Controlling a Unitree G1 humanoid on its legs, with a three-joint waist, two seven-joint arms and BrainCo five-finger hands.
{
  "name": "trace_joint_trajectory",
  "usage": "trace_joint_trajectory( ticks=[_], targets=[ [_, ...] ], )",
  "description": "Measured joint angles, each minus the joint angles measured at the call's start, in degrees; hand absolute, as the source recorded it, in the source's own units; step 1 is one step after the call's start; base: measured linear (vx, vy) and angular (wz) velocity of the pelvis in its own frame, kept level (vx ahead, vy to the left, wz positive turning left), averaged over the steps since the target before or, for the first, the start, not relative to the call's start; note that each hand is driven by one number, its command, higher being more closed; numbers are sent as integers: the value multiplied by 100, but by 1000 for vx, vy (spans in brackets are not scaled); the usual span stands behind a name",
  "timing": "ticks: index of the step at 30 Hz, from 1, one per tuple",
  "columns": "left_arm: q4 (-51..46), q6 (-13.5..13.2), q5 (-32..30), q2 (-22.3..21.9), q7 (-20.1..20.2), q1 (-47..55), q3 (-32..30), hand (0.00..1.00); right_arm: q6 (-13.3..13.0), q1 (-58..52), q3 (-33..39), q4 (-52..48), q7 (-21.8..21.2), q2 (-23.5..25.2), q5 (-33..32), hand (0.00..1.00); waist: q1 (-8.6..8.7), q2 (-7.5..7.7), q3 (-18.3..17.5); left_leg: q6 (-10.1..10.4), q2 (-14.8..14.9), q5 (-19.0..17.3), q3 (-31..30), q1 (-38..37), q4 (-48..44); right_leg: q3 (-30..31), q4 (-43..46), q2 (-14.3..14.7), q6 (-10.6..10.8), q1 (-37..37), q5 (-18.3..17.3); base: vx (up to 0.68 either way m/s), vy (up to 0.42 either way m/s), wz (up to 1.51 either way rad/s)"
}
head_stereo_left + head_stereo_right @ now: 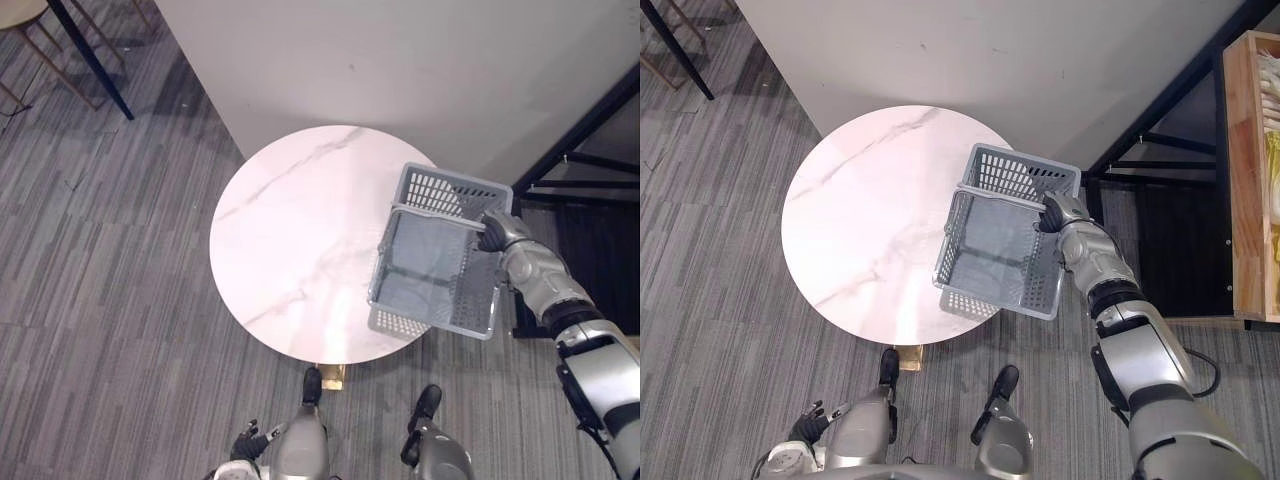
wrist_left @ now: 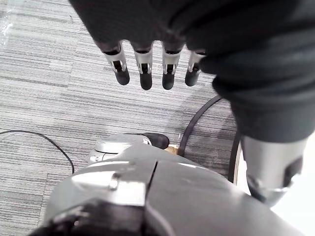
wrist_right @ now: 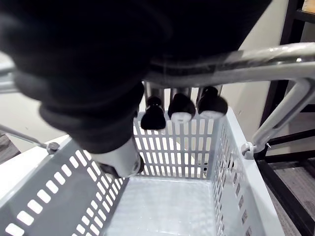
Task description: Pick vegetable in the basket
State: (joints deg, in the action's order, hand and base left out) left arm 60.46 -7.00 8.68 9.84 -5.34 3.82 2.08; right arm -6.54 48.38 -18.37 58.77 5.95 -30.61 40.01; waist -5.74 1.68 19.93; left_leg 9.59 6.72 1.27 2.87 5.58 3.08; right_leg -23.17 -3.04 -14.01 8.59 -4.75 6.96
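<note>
A grey slotted plastic basket (image 1: pixel 441 190) hangs tilted over the right edge of the round white marble table (image 1: pixel 290 240). Its inside (image 3: pixel 162 206) holds nothing. My right hand (image 1: pixel 493 232) is shut on the basket's metal handle (image 3: pixel 236 61) from the right side, with its fingers (image 3: pixel 181 105) curled over the bar. Low beside me, at the lower left, my left hand (image 1: pixel 247 443) hangs over the carpet with relaxed fingers (image 2: pixel 145 73) that hold nothing.
A pale wall runs behind the table. To the right stands a black metal frame (image 1: pixel 590 170), and beyond it a wooden crate (image 1: pixel 1240 180) with pale and yellow-green things inside. Chair legs (image 1: pixel 60 50) stand at the far left on the grey striped carpet.
</note>
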Motion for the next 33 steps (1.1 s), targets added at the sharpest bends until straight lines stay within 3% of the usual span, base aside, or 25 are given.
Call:
trace_joint_trajectory(
  ticks=[5,9,12,17,23,28,33],
  targets=[
    [0,17,-51,3,1,-14,18,0,23,-204,-165,-297,-56,0,0,100,-43,-3,-4,1,2,-1,62,-188,45,44,-6,-1,0,131,0,6,-2,-6],
    [0,97,-110,24,24,-2,22,0,29,-620,-617,-1224,-178,-55,3,100,32,15,-21,4,2,-4,114,-398,90,90,-41,-1,0,308,0,2,-2,-5],
    [23,138,-172,39,57,7,-14,0,-123,-827,-1013,-1756,-321,-200,4,100,72,35,-54,4,4,-3,122,-476,104,95,-85,10,9,395,6,0,0,0],
    [110,218,-454,116,155,224,-111,0,-505,-1484,-1769,-2670,-677,-599,0,100,74,204,-694,7,38,-6,179,-528,187,127,-182,60,23,421,15,16,-6,-4],
    [242,221,-504,103,235,386,-367,0,-849,-2232,-1868,-3843,-1052,-1194,-516,100,115,318,-980,21,60,-26,349,-687,192,301,-206,82,42,473,28,-19,-1,-14],
    [327,226,-503,35,331,586,-688,0,-1006,-2709,-1869,-4131,-1276,-1456,-845,100,224,330,-1270,24,94,-43,479,-706,187,447,-217,117,49,398,28,-26,-3,-15],
    [331,267,-497,-36,336,702,-935,0,-1007,-3207,-1775,-4238,-1278,-1579,-864,100,249,323,-1335,47,137,-106,733,-891,183,681,-177,163,51,404,27,-15,0,-23]
  ],
)
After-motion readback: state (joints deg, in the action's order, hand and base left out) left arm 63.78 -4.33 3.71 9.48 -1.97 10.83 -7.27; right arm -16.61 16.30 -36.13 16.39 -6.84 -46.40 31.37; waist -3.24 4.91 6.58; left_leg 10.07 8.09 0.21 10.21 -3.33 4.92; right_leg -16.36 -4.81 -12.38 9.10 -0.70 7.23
